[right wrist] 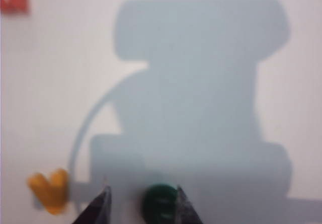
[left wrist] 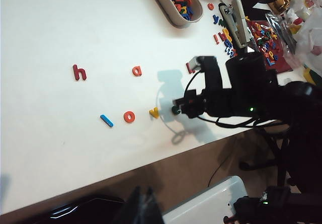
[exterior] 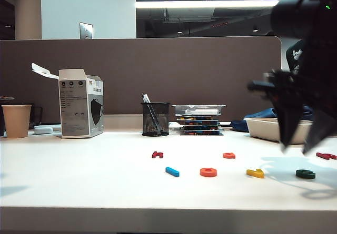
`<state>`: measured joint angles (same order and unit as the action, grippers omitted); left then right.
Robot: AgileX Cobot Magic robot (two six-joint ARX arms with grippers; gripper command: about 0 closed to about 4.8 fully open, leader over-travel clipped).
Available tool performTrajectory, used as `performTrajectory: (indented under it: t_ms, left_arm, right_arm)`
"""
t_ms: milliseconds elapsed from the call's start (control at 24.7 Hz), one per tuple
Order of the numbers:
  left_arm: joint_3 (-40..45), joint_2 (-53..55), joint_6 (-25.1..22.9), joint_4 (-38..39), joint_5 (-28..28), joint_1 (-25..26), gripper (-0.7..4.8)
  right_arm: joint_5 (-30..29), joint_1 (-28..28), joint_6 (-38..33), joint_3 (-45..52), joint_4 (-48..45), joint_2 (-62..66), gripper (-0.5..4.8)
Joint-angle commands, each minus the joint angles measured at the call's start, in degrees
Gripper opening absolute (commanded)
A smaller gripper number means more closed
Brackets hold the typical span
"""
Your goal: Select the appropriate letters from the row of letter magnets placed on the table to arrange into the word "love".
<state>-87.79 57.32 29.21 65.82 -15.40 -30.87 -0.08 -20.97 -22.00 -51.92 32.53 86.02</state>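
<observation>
Right claw (right wrist: 141, 204) open, fingertips either side of green e (right wrist: 160, 203), not clamped. Yellow v (right wrist: 49, 190) just beside, on bench (exterior: 79, 181). Exterior view: claw raised above e (exterior: 305, 174); front row blue l (exterior: 172, 171), orange o (exterior: 208, 172), v, e. Left wrist view alone shows readable "h" (left wrist: 79, 72) and "a" (left wrist: 137, 71). Left claw: shut, empty.

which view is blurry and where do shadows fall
Right wrist view: soft focus, green e and yellow V fuzzy, big arm shadow on the table. Exterior view: right gripper dark, blurred; ceiling light glares. Left wrist view: sharp.
</observation>
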Motion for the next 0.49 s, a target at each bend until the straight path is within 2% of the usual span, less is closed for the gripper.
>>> performTrajectory:
  t_ms: [41, 81, 243, 446, 487]
  left_arm:
    - [-0.2, -0.1, -0.3, -0.5, 0.2, 0.0, -0.05]
    - [-0.2, -0.1, -0.3, -0.6, 0.2, 0.0, -0.05]
    - [-0.2, -0.1, -0.3, -0.8, 0.2, 0.0, -0.05]
    - [-0.2, -0.1, -0.3, -2.2, 0.0, 0.0, -0.05]
    - [-0.2, -0.1, -0.2, -2.3, -0.7, 0.0, -0.05]
  right_arm:
    - [2.2, 0.2, 4.2, -5.7, 2.2, -0.3, 0.85]
    - [4.1, 0.6, 8.4, -8.3, 4.1, -0.7, -0.08]
    - [6.3, 3.0, 14.7, -10.8, 5.2, -6.3, -0.08]
    - [5.6, 11.5, 22.6, -10.7, 5.6, -17.7, -0.07]
    - [2.7, 15.0, 24.0, -10.7, 6.4, -21.4, -0.08]
